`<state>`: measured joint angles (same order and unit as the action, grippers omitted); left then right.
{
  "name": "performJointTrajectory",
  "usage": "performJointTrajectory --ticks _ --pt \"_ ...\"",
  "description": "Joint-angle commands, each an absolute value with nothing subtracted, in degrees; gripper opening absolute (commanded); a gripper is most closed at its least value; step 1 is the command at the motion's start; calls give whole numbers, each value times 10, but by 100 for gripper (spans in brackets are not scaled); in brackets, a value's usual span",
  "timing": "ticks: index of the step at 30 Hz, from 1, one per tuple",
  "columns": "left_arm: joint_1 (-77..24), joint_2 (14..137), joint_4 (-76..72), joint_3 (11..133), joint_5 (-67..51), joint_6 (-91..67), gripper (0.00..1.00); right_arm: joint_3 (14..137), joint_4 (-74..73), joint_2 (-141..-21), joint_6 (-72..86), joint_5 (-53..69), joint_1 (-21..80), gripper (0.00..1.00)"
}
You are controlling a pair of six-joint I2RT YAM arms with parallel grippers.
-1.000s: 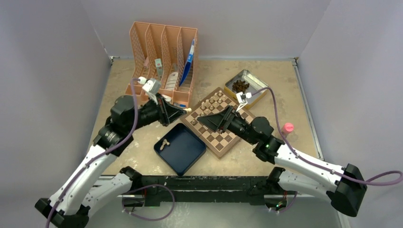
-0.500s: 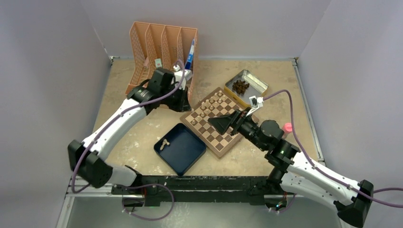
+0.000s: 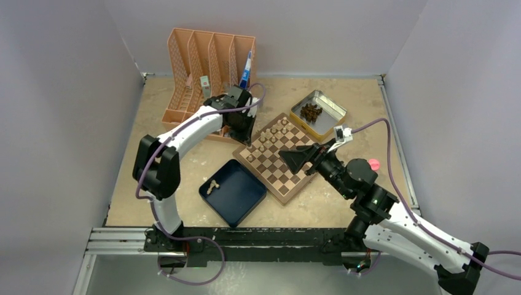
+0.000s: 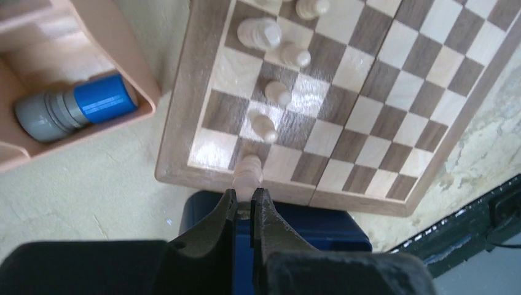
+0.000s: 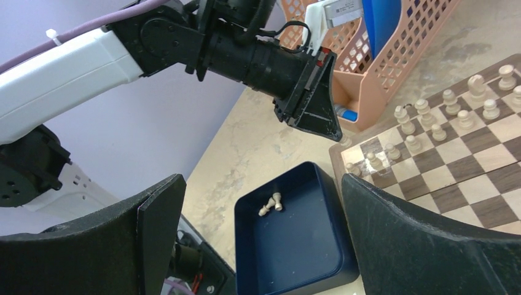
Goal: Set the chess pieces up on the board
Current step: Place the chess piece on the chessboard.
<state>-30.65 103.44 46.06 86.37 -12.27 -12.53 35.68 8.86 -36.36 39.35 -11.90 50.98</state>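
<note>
Clamping a chess piece [image 4: 249, 174], the left hand [image 4: 244, 200] is pointing it, seemingly lengthwise, at the board [image 4: 184, 110]; the right hand [image 5: 261, 184] is gaping apart.

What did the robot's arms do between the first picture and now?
The left arm folded up toward the rack; the left hand kept pinching a pale chess piece over a corner of the board. The right hand slid back rightward, wide open. The blue tray, tin and standing pieces stayed put.
</note>
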Motion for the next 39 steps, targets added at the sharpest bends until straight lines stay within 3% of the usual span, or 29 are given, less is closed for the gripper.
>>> performJointTrajectory --ticks 1,39 --pt "-304 1073 483 933 -101 -105 2 382 99 -351 359 -155 509 99" --pt "-325 1198 520 1003 -61 -112 15 390 85 -334 348 -177 509 99"
